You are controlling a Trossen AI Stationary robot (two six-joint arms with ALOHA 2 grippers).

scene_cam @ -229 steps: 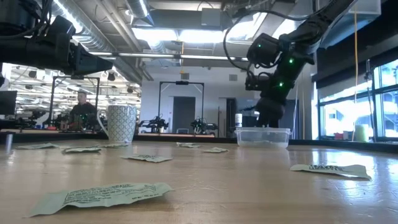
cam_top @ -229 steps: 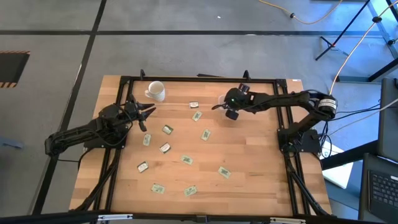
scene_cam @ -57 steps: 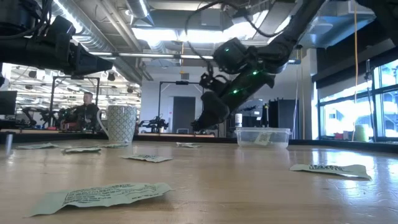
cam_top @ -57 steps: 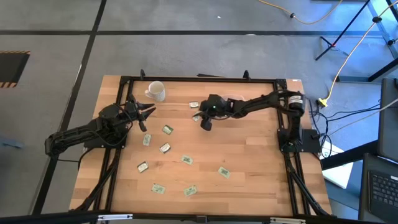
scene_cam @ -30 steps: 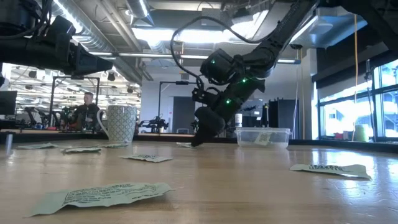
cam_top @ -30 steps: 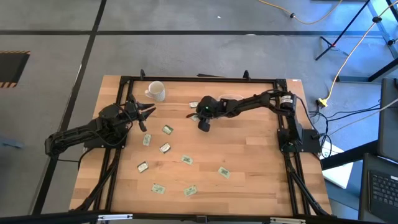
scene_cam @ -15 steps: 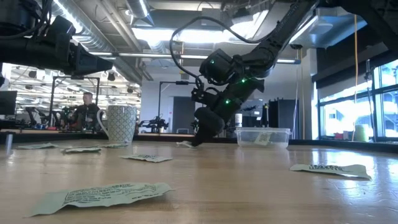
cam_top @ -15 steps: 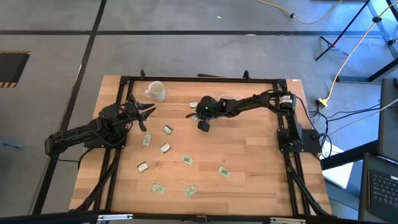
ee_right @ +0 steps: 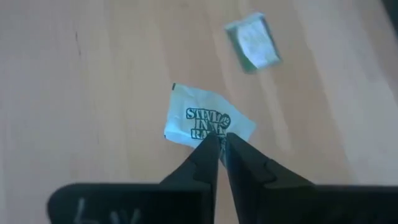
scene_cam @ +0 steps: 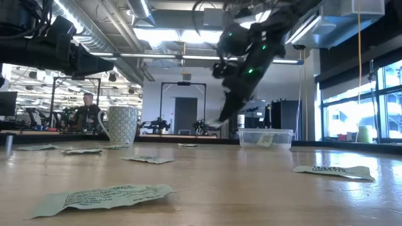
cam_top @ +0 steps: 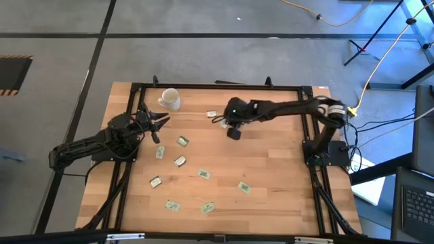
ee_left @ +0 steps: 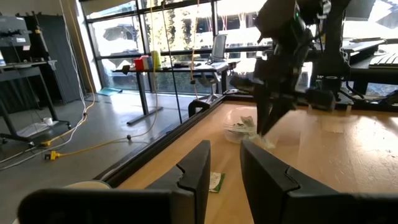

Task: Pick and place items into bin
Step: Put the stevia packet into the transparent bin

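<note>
My right gripper (ee_right: 221, 138) is shut on the edge of a pale green and white printed packet (ee_right: 208, 121), which hangs above the wood. Seen from above, that gripper (cam_top: 221, 122) is at the table's back middle; in the low view it (scene_cam: 221, 120) hangs left of the clear bin (scene_cam: 265, 138), which has a packet inside. Another packet (ee_right: 252, 40) lies on the table just beyond. Several more items (cam_top: 182, 141) are scattered over the table's middle and front. My left gripper (cam_top: 159, 125) waits open at the left, fingers (ee_left: 199, 168) apart.
A white mug (cam_top: 169, 99) stands at the back left, near the left gripper. A black frame (cam_top: 217, 87) runs round the table's edge. In the low view, packets (scene_cam: 100, 196) lie close to the front edge.
The right gripper closed on a packet lying left of the bin, then lifted it off the table and drew back to the right. The left arm has not moved.
</note>
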